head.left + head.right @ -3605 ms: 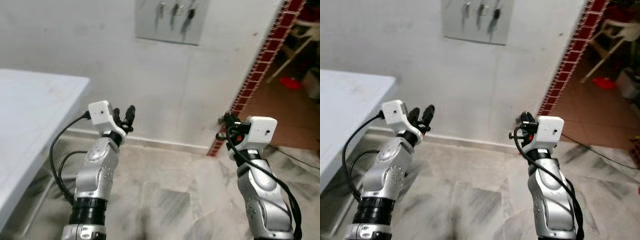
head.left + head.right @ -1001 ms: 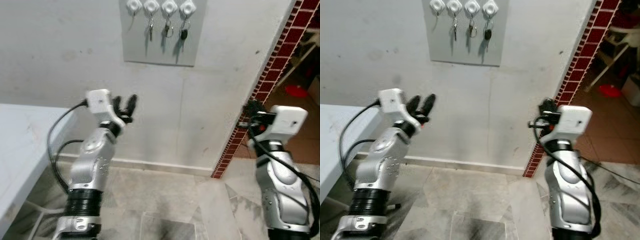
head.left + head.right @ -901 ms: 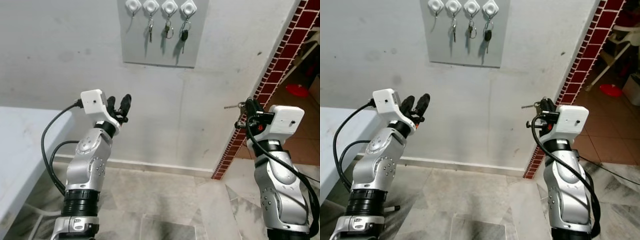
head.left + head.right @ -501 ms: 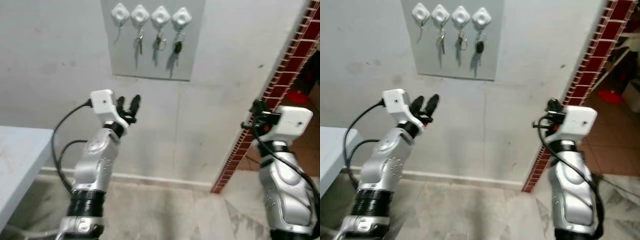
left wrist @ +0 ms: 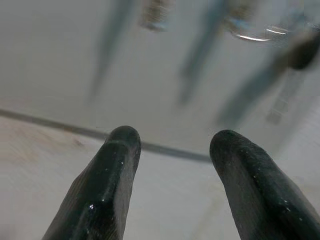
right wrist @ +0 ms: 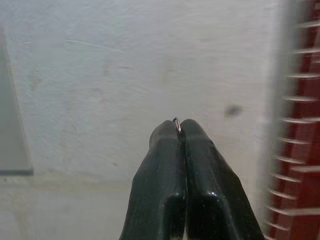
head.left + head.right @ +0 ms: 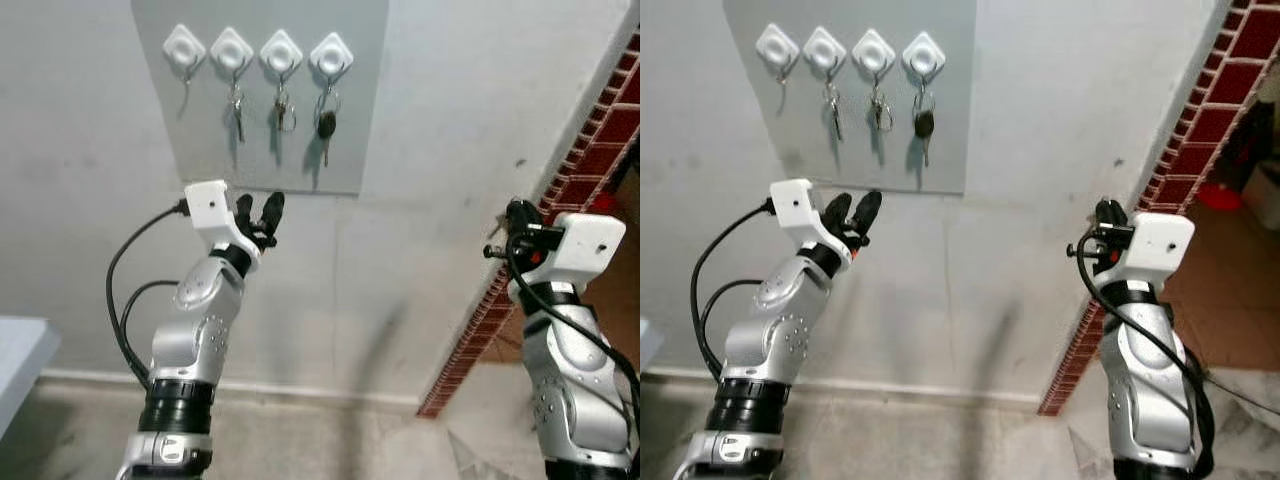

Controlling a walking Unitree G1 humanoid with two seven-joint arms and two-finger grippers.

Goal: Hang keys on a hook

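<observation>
A grey board on the wall carries four white hooks; three hold keys and the leftmost hook has none. The left gripper hovers just below the board's lower edge, jaws spread with nothing between them. The right gripper is raised near the brick edge, well apart from the board, jaws pressed together on a sliver of metal, apparently the keys.
</observation>
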